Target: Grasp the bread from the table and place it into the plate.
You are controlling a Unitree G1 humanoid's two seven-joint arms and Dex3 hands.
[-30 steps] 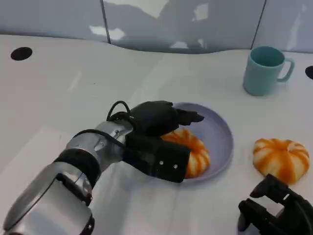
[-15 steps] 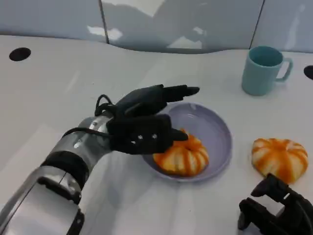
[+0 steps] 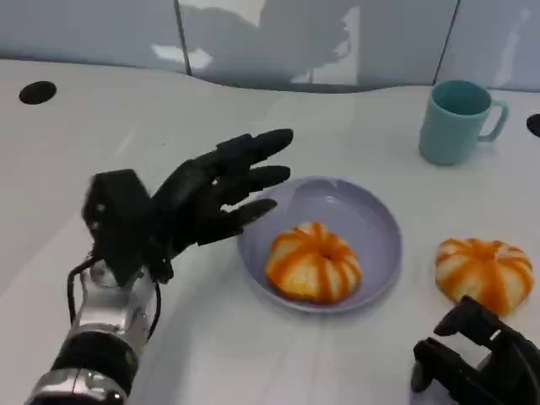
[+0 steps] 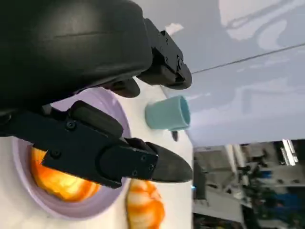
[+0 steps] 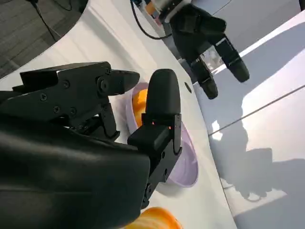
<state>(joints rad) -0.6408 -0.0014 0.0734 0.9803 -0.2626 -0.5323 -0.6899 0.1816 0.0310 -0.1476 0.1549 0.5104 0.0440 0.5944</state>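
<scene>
An orange-and-white striped bread (image 3: 313, 262) lies in the lavender plate (image 3: 371, 228) at the table's middle; it shows too in the left wrist view as bread (image 4: 57, 183) in the plate (image 4: 28, 200). A second striped bread (image 3: 484, 272) rests on the table right of the plate. My left hand (image 3: 198, 202) hovers left of the plate, fingers spread and holding nothing. My right hand (image 3: 485, 363) sits low at the front right, just below the second bread, with nothing in it that I can see.
A teal mug (image 3: 456, 120) stands at the back right. Dark round holes (image 3: 37, 92) mark the white tabletop at the far left and the right edge. A pale wall panel runs along the back.
My left hand has risen away from the bread in the plate and drawn back to the left. The right hand has stayed put.
</scene>
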